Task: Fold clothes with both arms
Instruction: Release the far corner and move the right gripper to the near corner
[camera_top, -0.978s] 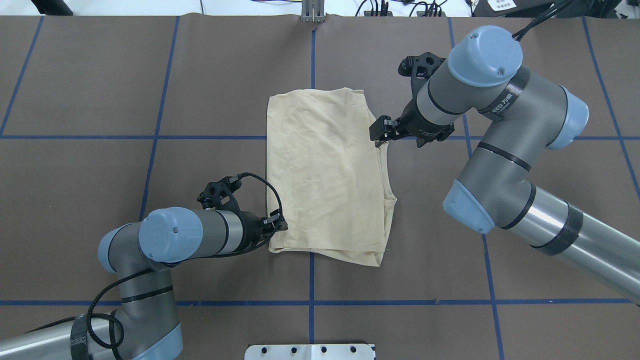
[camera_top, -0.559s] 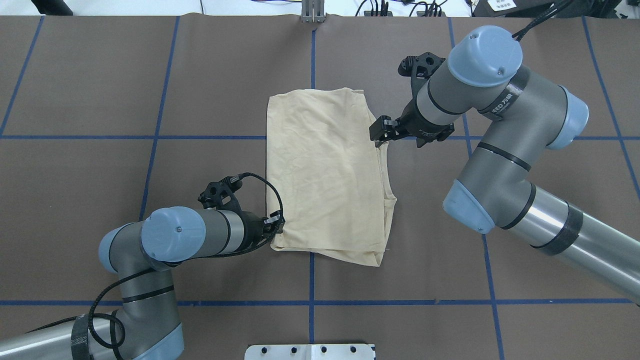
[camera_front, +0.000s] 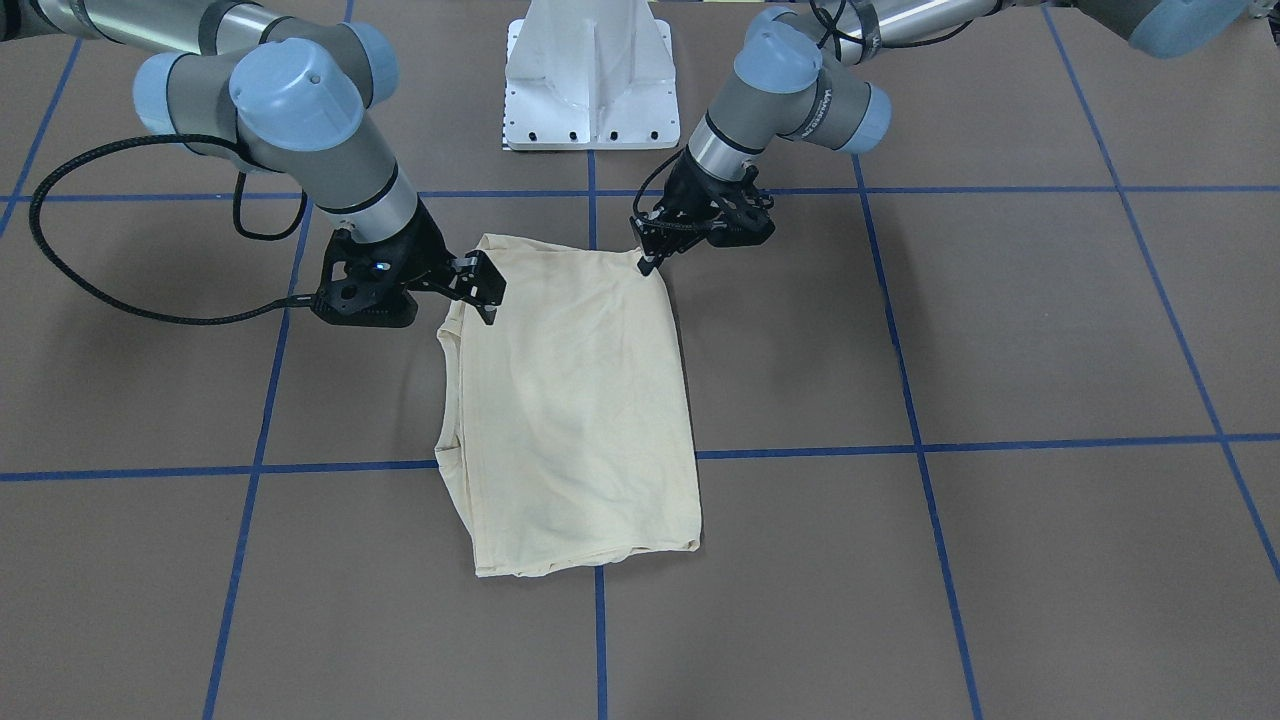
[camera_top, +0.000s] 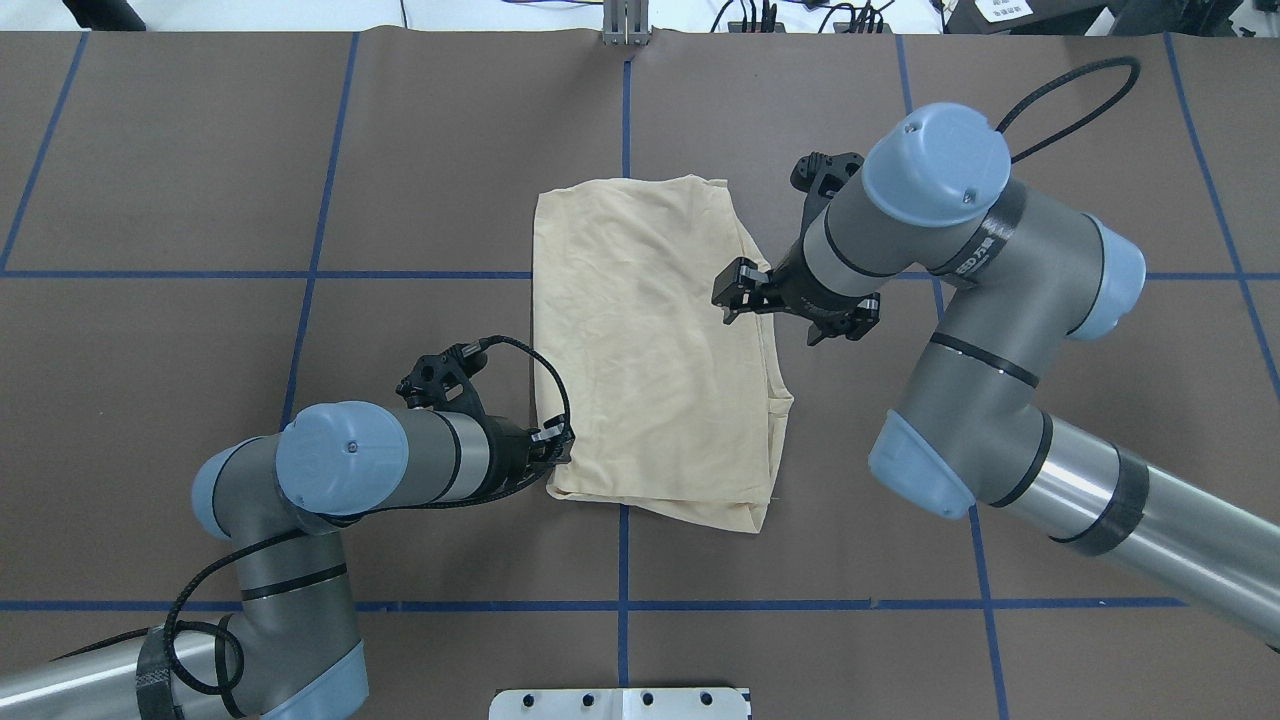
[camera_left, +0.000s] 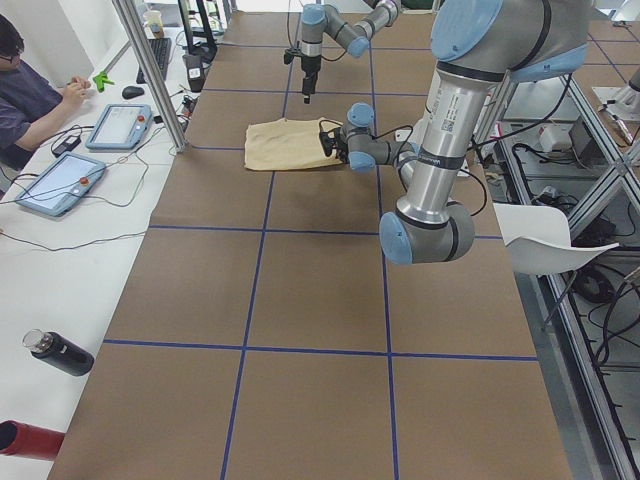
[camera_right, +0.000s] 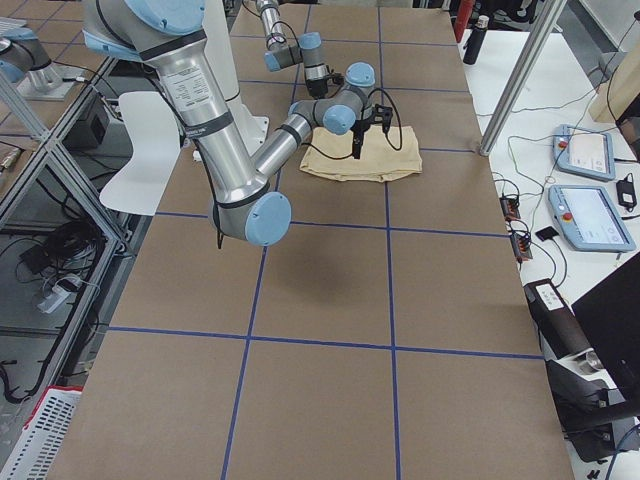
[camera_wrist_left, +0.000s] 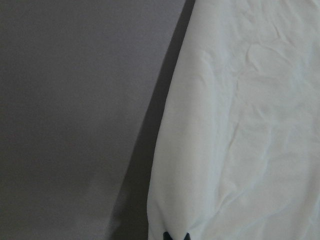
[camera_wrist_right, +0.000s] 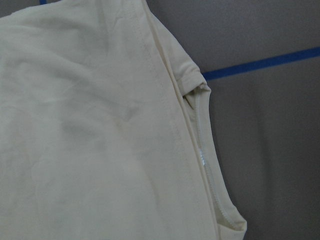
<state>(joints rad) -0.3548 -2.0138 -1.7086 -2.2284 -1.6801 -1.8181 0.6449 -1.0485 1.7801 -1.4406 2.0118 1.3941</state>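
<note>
Overhead exterior: left jaws pinch the T-shirt corner; right jaws hover spread above its edge, white pedestal apart.

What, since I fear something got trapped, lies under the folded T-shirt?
Only the T-shirt itself: its lower layer peeks out along one side, on the brown table cover. Anything beneath its middle is hidden.

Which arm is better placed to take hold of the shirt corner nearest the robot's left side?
Left, probably. The left gripper is at that corner of the T-shirt, fingertips on the cloth edge in its wrist view. The right gripper is over the opposite edge.
</note>
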